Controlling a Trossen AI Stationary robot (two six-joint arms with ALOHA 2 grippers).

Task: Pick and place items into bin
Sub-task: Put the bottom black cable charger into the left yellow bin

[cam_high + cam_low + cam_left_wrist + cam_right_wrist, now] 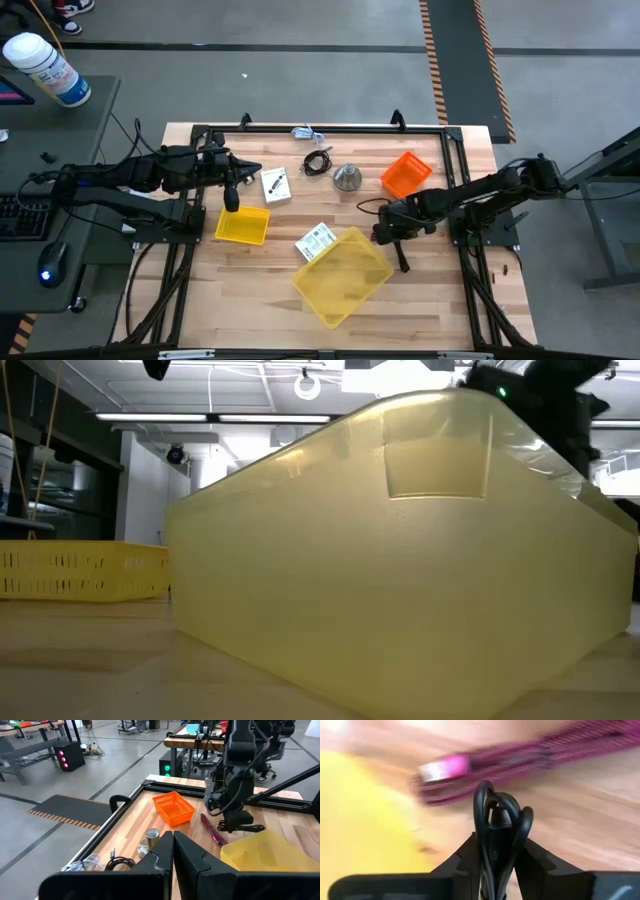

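My right gripper (385,235) points steeply down just right of the big yellow translucent bin (342,275) and is shut on a black looped cable (496,815). A purple bundled cable (520,752) lies on the wood right beside it. My left gripper (173,851) hangs shut and empty above the table's left part, near the white card with a black mark (275,185). A coiled black cable (317,163) and a silver cone (347,177) lie at the far middle. A white label card (316,241) rests against the bin's left corner. My right gripper pinches the black cable's folded loops (485,805) between its two fingers, coming from above and pointing steeply down. The loops' rounded ends stick out past the fingertips (532,852). Whether the cable still touches the table, I cannot tell.
An orange basket (406,174) stands at the far right. A small yellow basket (242,226) stands left of the bin. A clear bundle (305,133) lies at the far edge. A black frame (320,128) rims the table. In the low view the bin (400,560) fills most of the picture.
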